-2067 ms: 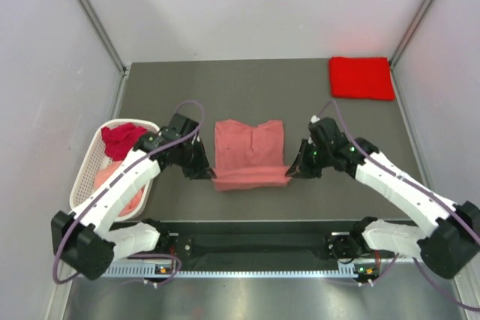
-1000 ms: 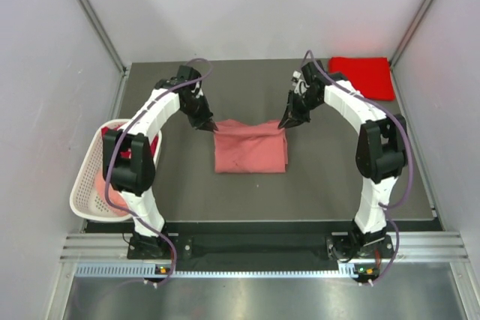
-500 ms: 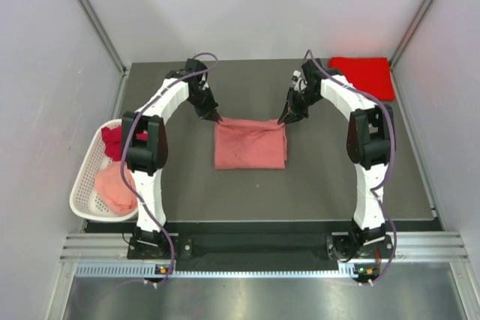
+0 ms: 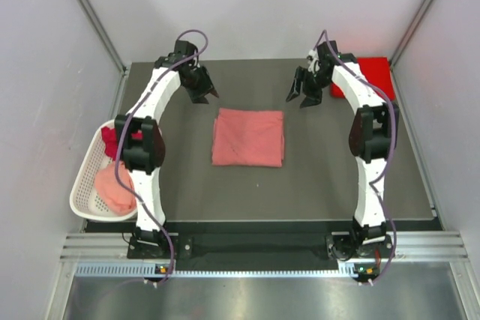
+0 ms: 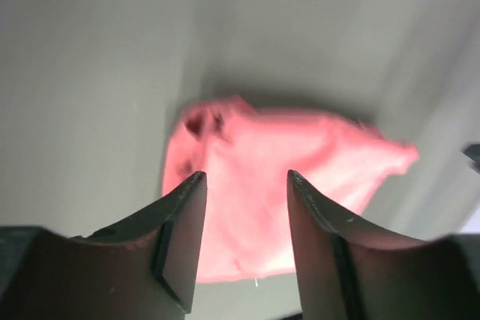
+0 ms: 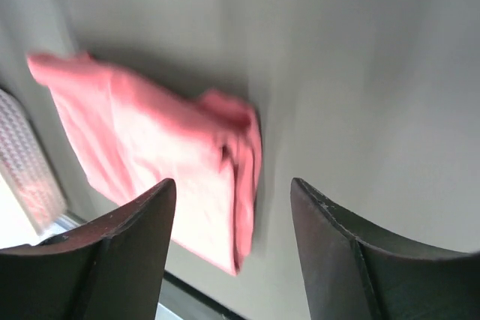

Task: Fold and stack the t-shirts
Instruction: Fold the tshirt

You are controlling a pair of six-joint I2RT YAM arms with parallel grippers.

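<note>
A salmon pink t-shirt lies folded in a flat square at the middle of the dark mat. My left gripper hangs open behind its far left corner, apart from the cloth. My right gripper hangs open behind its far right corner, also apart. In the left wrist view the open gripper frames the pink t-shirt below, nothing between the fingers. The right wrist view shows its gripper open and empty above the same t-shirt. A folded bright red t-shirt lies at the back right corner, partly behind the right arm.
A white slotted basket stands on the mat's front left corner. It holds a dark crimson shirt and a crumpled pink shirt. Grey walls close in the left, right and back sides.
Both grippers were shut on the pink t-shirt's far edge; they have opened, let it go and pulled back. The shirt now lies flat.
</note>
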